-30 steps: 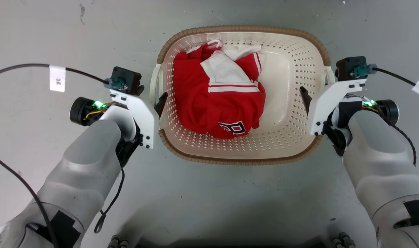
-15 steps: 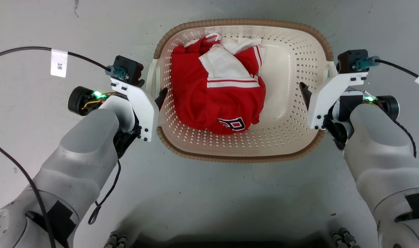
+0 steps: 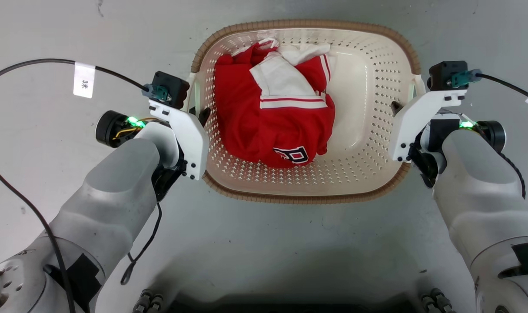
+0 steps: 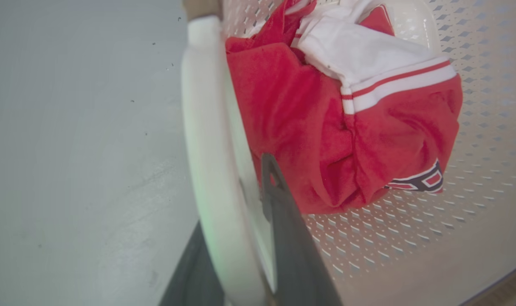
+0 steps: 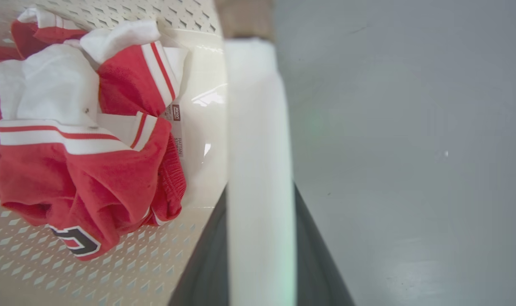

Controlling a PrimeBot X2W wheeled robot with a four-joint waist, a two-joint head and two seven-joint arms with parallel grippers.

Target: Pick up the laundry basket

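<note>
Left pincer (image 3: pixel 199 116) at the left handle (image 3: pixel 193 93) of the basket (image 3: pixel 307 199): in the left wrist view one dark finger lies inside the basket wall and the other outside, with the white handle (image 4: pixel 207 127) sandwiched between them and no clear gap on either side, so the pincer reads as clamped on that handle. The basket sits centred between the two arms on the grey floor (image 3: pixel 264 248), upright, its brown rim level. Inside, towards the left half, lies a crumpled red-and-white garment (image 3: pixel 255 126), and the right part of the smooth bottom is bare. Right pincer (image 3: pixel 398 108) at the right handle (image 3: pixel 416 82): the right wrist view shows the same arrangement mirrored, the handle (image 5: pixel 258 127) running up between two dark fingers that press against both of its sides, so this pincer too appears clamped. Progress, as judged: approach and two-handed grasp are complete and symmetrical. The lift itself is either just starting or not yet begun, since the views do not show whether the basket's base has left the floor. What remains is to raise both arms together and evenly, so that the basket stays level and the garment does not slide towards one handle.
</note>
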